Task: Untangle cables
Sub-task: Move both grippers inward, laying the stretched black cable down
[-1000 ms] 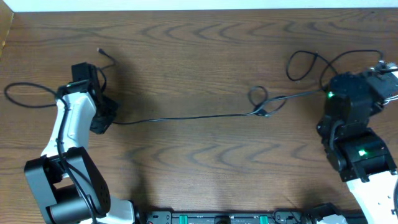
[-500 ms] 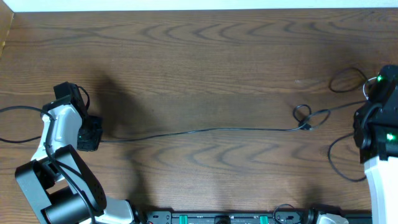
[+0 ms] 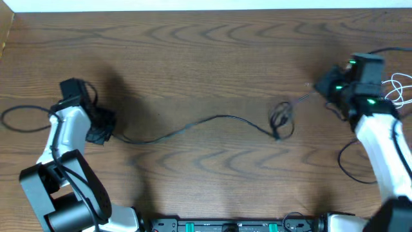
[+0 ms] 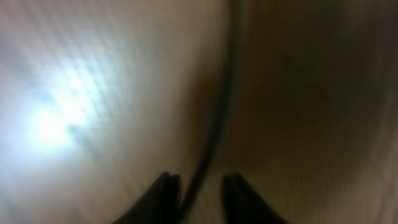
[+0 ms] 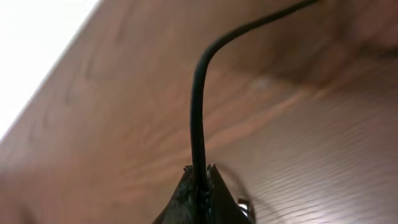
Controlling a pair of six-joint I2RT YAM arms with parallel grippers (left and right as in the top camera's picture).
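At the left wrist all is blurred, yet the left claw (image 4: 199,186) stands parted around the black cable (image 3: 212,119). Across the table (image 3: 193,51) that cable lies left to right, tangled near the right claw (image 5: 200,180), which pinches it, arm reaching inward. The white cable (image 3: 400,90) is cut off at the right edge.

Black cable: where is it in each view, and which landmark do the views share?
Overhead: black cable sags across the wooden table, with a small tangle right of centre.
Left wrist: blurred dark line from top centre down between the fingers.
Right wrist: rises from the pinching fingertips, bending to the upper right.
Shared landmark: the wooden table.
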